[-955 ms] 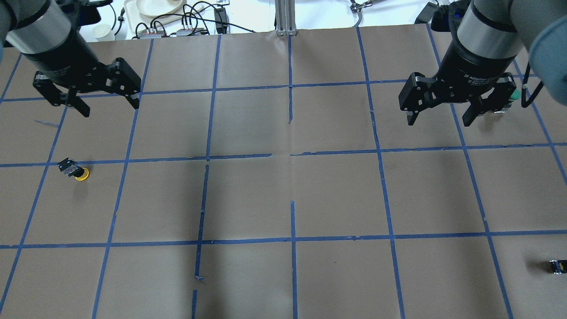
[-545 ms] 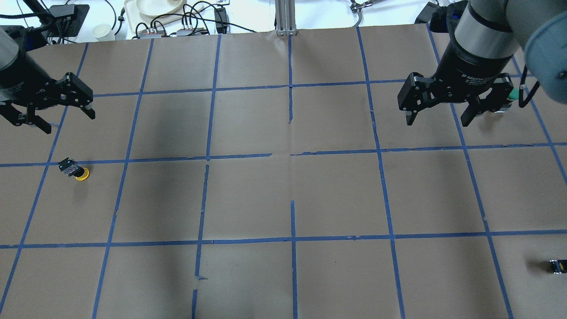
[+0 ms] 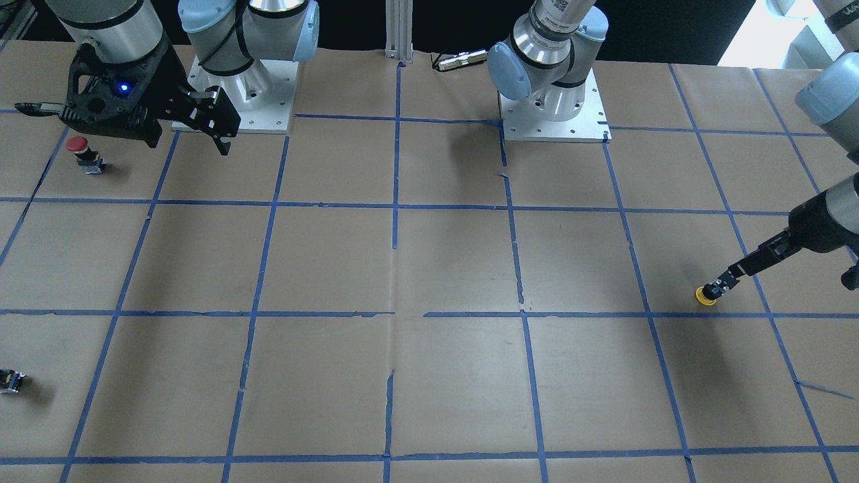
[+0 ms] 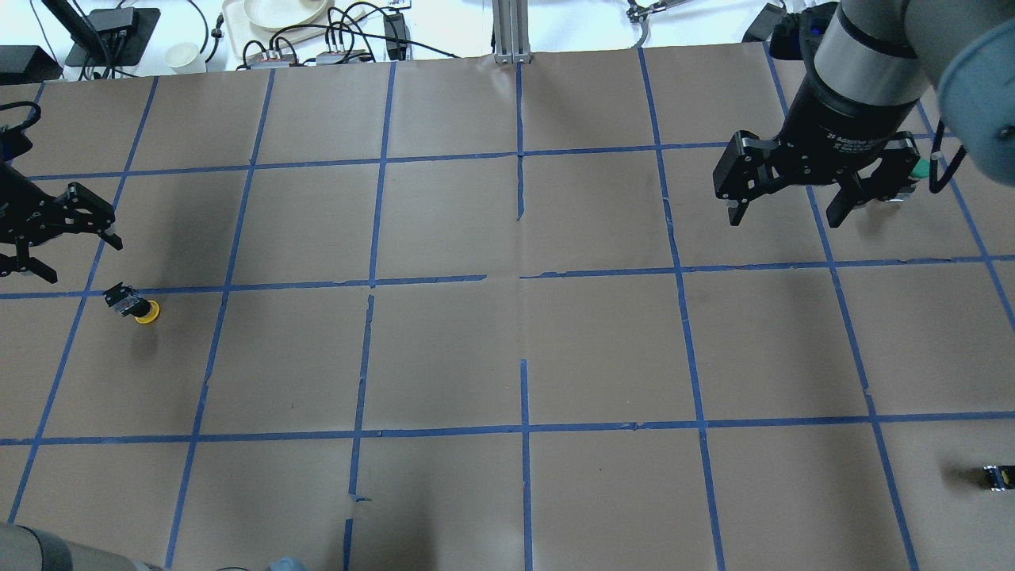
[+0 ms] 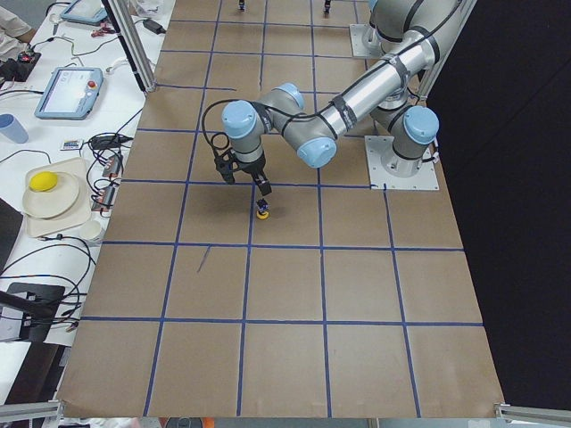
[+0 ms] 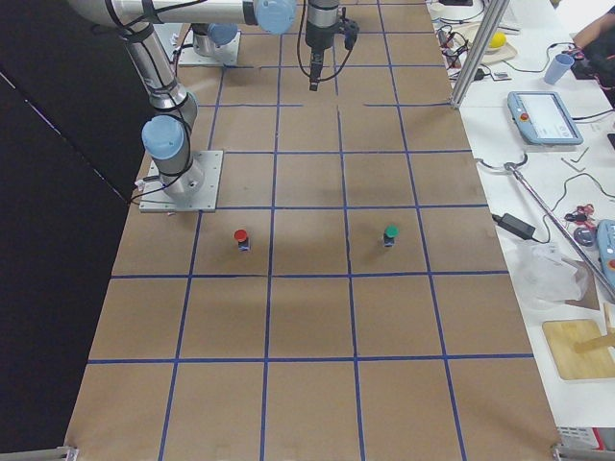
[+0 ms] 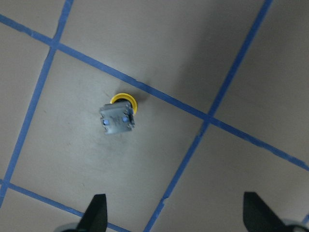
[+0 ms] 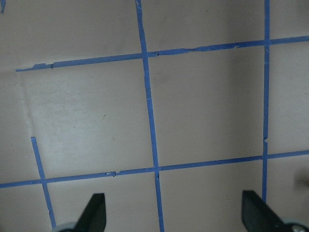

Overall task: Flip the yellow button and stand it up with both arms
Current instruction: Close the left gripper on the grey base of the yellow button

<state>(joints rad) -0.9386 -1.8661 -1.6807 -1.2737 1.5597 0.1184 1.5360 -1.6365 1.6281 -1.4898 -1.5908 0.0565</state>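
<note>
The yellow button (image 4: 135, 305) stands upside down at the table's left, cap on the table, grey base on top. It also shows in the front view (image 3: 706, 296), the left side view (image 5: 262, 211) and the left wrist view (image 7: 118, 116), base towards the camera. My left gripper (image 4: 77, 258) is open and empty, hovering just left of and beyond the button, not touching it; its fingertips (image 7: 96, 212) frame the bottom of the wrist view. My right gripper (image 4: 785, 216) is open and empty, high over the far right of the table.
A red-capped button (image 3: 80, 149) stands near the right arm's base, and a green-capped one (image 6: 389, 233) stands beside it. The red-capped button's base shows at the near right edge. Cables and plates (image 4: 277, 16) lie beyond the far edge.
My left gripper has moved left and nearer, coming down close to the yellow button. The right gripper has barely moved. The button has not moved.
</note>
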